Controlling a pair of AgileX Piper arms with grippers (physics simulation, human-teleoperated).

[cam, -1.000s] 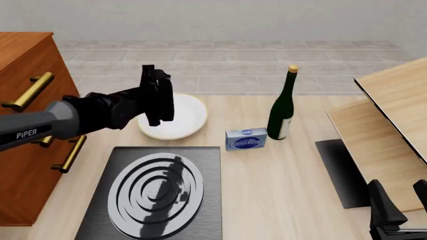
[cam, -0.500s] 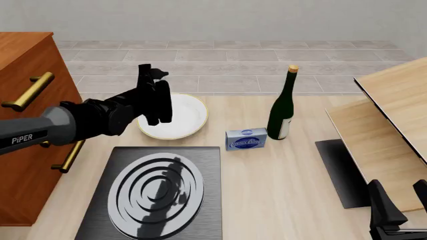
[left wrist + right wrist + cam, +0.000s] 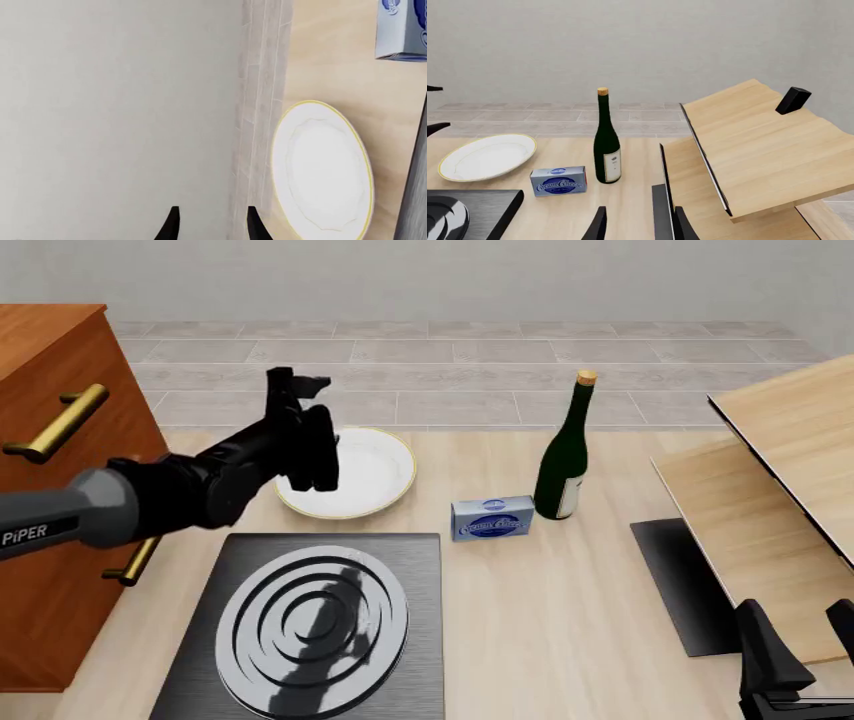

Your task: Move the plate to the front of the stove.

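Left arm (image 3: 80, 515) reads "PiPER" — blue box (image 3: 493, 518) lettering reads "Cream Cheese".

A plain pale grey wall (image 3: 441, 280) is seen beyond a floor of grey tiles (image 3: 441, 370). A light wooden table (image 3: 561, 590) is flanked by a brown cabinet with brass handles (image 3: 47, 440) and tilted wooden boards (image 3: 787, 460).
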